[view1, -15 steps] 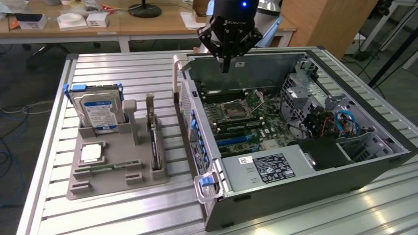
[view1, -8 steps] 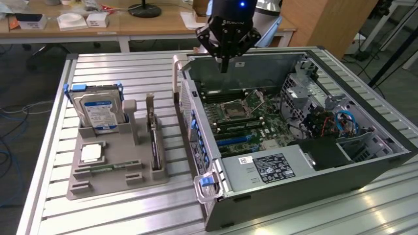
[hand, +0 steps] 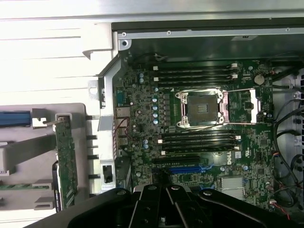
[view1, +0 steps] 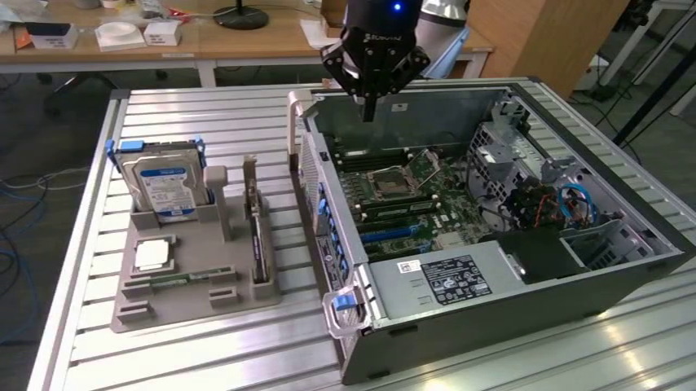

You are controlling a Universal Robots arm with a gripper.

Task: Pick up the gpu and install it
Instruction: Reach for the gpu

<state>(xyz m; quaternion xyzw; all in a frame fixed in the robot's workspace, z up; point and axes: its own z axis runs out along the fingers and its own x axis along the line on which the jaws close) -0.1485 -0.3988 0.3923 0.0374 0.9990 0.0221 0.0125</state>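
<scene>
One slim gpu (view1: 259, 236) was seen upright in the grey holder (view1: 185, 305), beside the open case (view1: 522, 309). Judged light, stiff, fragile: best pinched along its top edge. The gripper (view1: 370, 110) was clenched empty above the case.

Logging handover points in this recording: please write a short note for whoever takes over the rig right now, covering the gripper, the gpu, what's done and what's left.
Gripper: shut, holding nothing, hovering over the far end of the open dark-grey computer case.
Slim black gpu card: standing on edge in the grey parts holder beside the case, untouched.
Done: nothing.
Left: pick-up and install.
</scene>
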